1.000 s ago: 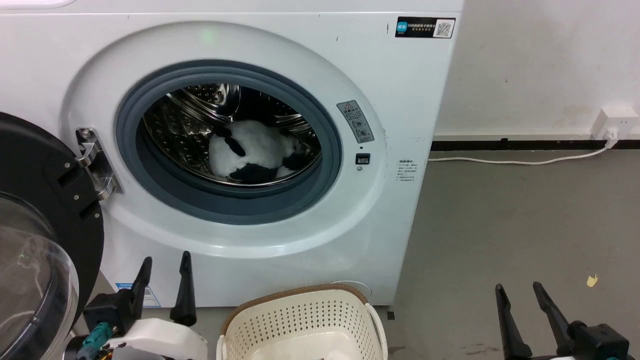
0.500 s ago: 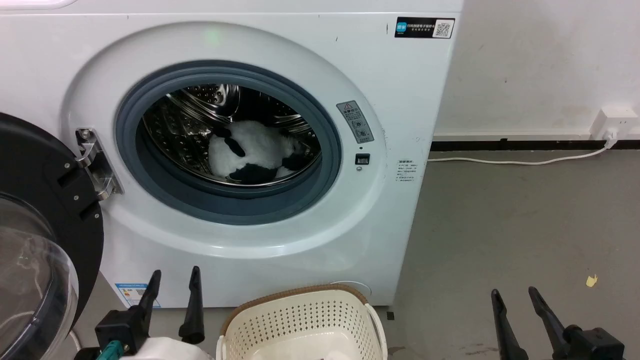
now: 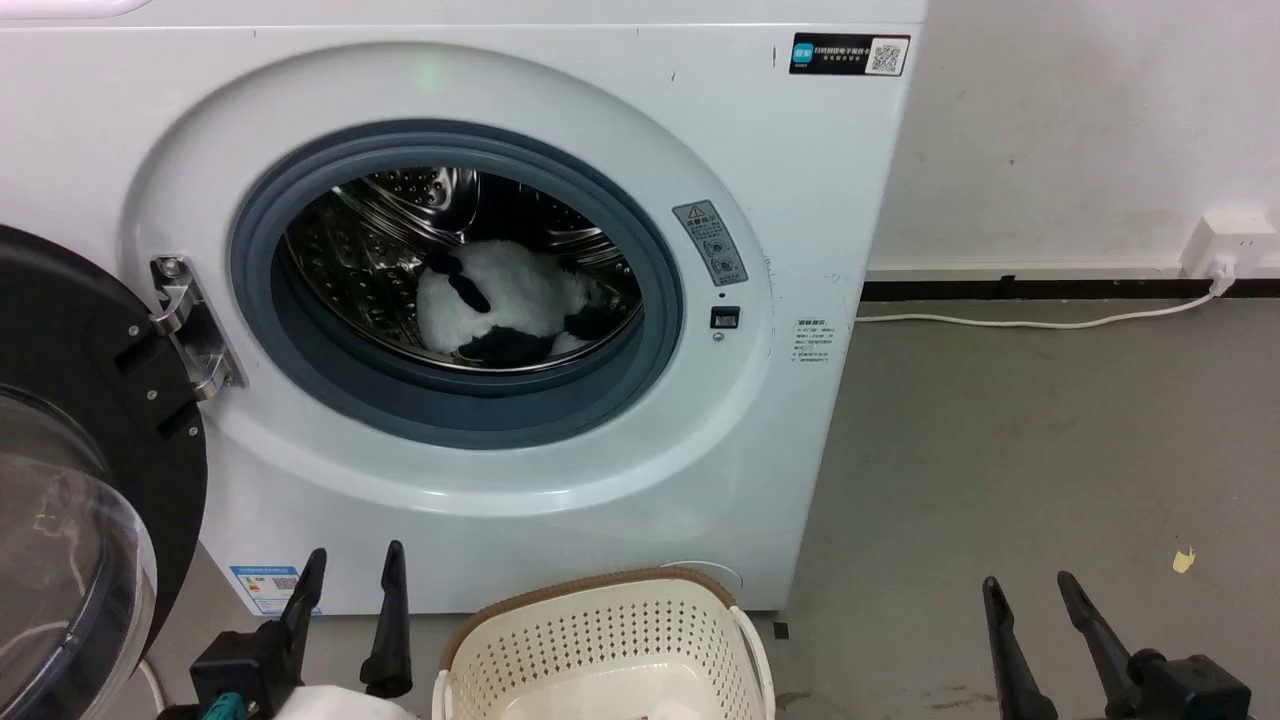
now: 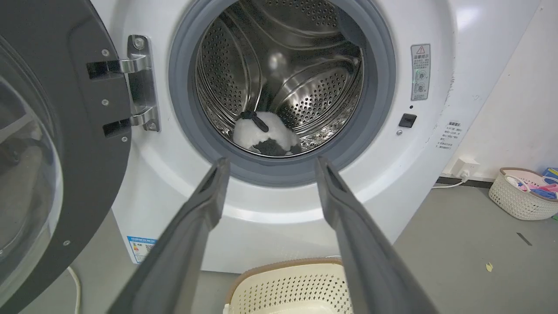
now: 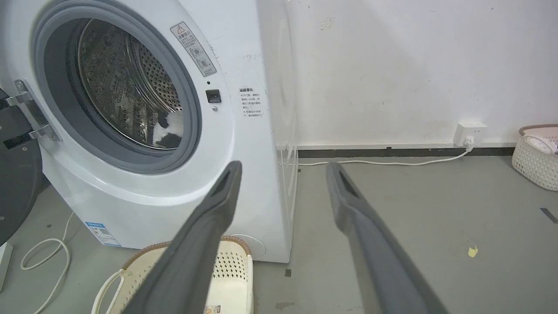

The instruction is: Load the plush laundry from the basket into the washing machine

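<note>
The washing machine stands with its round porthole open. Inside the steel drum lies the plush laundry, a white and black panda, also seen in the left wrist view and partly in the right wrist view. The cream basket sits on the floor in front of the washer, and what shows of its inside holds no plush. My left gripper is open and low, just left of the basket, its fingers pointing at the porthole. My right gripper hangs open over bare floor to the right.
The black-rimmed clear door is swung open at the left, close to my left arm. A wall socket and its white cable run along the floor at the right. Another basket with items stands far right. A yellow scrap lies on the grey floor.
My left gripper has sunk lower and shifted slightly right in the head view. My right gripper has stayed in place. The plush and basket have not moved.
</note>
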Motion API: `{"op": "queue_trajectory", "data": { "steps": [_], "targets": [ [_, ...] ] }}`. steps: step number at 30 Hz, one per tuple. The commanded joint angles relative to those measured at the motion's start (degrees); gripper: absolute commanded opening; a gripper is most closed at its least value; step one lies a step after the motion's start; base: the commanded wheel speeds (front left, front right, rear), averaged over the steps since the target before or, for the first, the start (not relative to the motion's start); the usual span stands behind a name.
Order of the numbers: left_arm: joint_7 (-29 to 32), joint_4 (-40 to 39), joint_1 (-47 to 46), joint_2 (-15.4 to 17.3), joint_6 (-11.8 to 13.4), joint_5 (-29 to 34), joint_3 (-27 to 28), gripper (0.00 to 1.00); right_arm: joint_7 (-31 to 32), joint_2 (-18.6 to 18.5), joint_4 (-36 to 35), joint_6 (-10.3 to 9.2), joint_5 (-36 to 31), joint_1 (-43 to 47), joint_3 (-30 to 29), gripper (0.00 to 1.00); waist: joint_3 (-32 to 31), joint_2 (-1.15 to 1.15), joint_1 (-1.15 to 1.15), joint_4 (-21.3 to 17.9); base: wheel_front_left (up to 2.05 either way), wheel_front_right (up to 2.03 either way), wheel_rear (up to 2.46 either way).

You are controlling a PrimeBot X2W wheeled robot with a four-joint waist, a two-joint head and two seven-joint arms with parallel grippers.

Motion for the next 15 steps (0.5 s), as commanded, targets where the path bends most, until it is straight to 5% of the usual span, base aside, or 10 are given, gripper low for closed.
{"op": "queue_trajectory", "data": {
  "steps": [1, 5, 6, 15],
  "targets": [
    [-0.3, 0.0, 0.8, -0.3, -0.3, 0.4, 0.4, 1.00, 0.0, 0.1, -0.3, -0.04, 0.4, 1.0, 0.1, 1.00, 0.0, 0.00, -0.01, 0.0, 0.00, 0.00, 0.00],
    [-0.3, 0.2, 0.8, -0.5, -0.6, 0.9, 1.0, 1.00, 0.0, 0.1, -0.4, -0.04, 0.4, 1.0, 0.0, 1.00, 0.0, 0.00, -0.01, 0.0, 0.00, 0.00, 0.00],
    [0.0, 0.1, 0.2, -0.3, -0.5, 0.6, 0.8, 0.00, 0.0, 0.0, -0.2, 0.00, 0.0, 0.0, 0.0, 0.00, 0.0, 0.00, 0.00, 0.0, 0.00, 0.00, 0.00],
    [0.7, -0.1, 0.2, -0.8, -0.8, 1.5, 1.3, 0.00, 0.5, 0.0, -0.3, 0.00, -0.3, -0.3, 0.0, 0.00, 0.2, 0.00, 0.00, -0.2, 0.00, 0.00, 0.00]
  ]
}}
